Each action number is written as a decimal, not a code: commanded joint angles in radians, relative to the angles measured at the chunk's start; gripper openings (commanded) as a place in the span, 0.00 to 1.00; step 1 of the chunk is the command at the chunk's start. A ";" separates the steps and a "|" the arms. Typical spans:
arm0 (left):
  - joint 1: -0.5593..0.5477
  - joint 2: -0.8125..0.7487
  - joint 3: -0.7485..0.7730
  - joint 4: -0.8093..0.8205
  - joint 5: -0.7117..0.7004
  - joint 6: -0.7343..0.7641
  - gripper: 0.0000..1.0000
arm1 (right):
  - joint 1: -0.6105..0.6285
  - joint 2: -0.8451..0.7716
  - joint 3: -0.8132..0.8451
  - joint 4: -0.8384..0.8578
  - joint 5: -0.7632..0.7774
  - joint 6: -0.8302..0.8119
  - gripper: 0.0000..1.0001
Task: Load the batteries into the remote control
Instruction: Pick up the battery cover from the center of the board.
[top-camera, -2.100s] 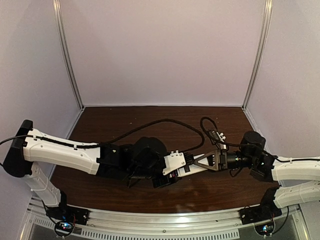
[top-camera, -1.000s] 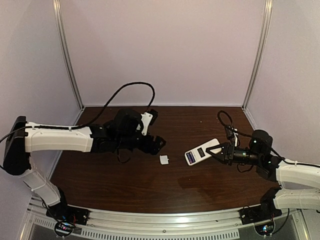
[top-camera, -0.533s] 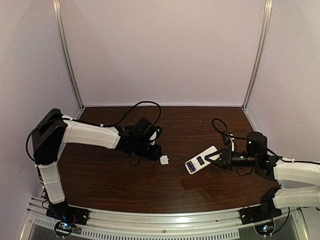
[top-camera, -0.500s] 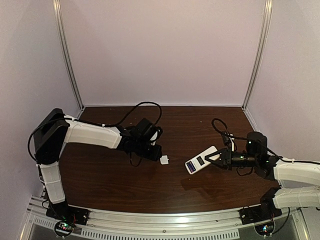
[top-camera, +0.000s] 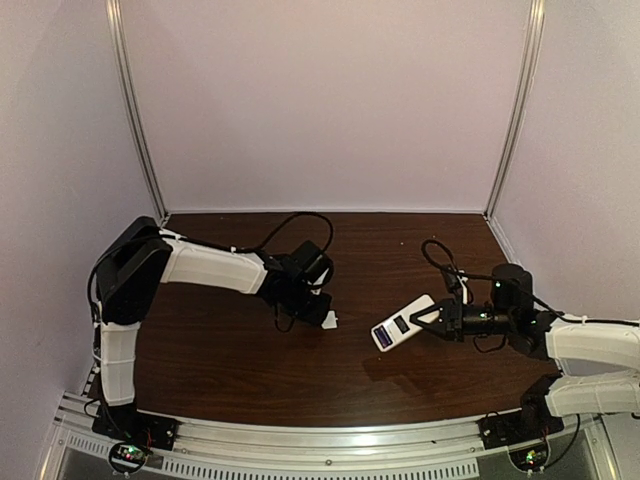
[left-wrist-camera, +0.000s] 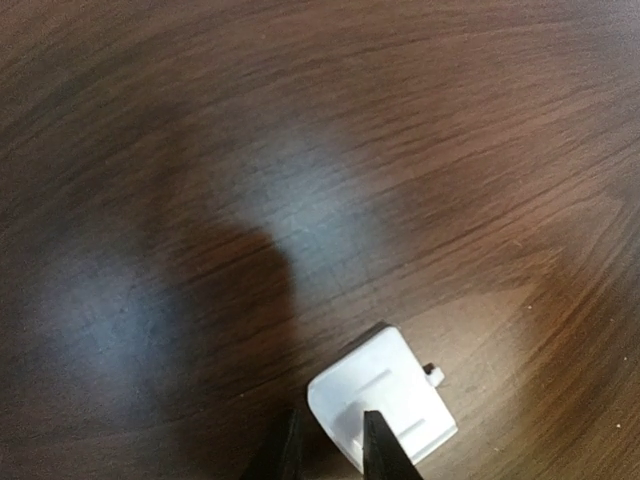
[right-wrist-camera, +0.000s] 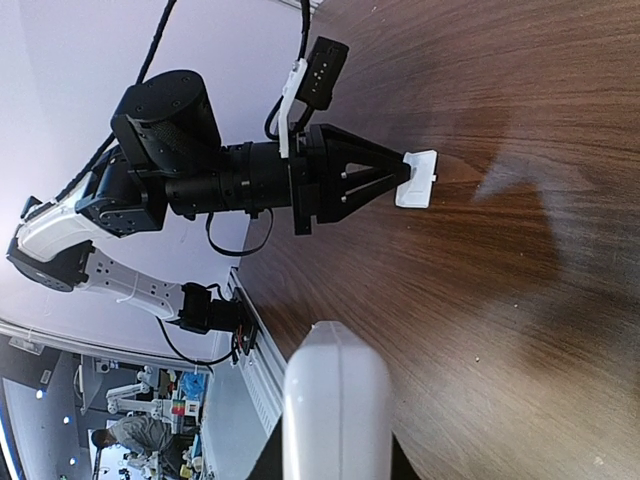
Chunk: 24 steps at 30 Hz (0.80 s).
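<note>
The remote control (top-camera: 403, 323), white with a small display at its left end, hangs above the table right of centre, and my right gripper (top-camera: 432, 321) is shut on its right end. In the right wrist view the remote (right-wrist-camera: 336, 400) shows end-on between the dark fingers of that gripper (right-wrist-camera: 335, 458). A thin white cover piece (top-camera: 329, 321) lies on the table at centre. My left gripper (top-camera: 320, 313) is down on it. In the left wrist view the cover's (left-wrist-camera: 395, 395) near-left corner sits between the almost closed fingertips of the left gripper (left-wrist-camera: 332, 450). The batteries are out of view.
Black cables loop over the table behind the left arm (top-camera: 295, 220) and beside the right arm (top-camera: 438, 252). Pale walls with metal corner posts (top-camera: 135, 110) close the back and sides. A metal rail (top-camera: 320, 440) runs along the near edge.
My left arm has swung down onto the cover piece, and its jaws have narrowed from about half open. The right gripper has kept the remote almost still.
</note>
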 joint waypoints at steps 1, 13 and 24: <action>0.002 0.043 0.039 -0.047 -0.020 -0.012 0.21 | -0.009 0.013 0.003 0.012 -0.015 -0.015 0.00; 0.016 -0.086 0.018 -0.043 -0.162 0.028 0.00 | 0.004 0.120 0.005 0.093 -0.071 0.031 0.00; -0.192 -0.168 0.009 -0.025 -0.854 0.247 0.00 | 0.091 0.304 0.041 0.327 -0.099 0.163 0.00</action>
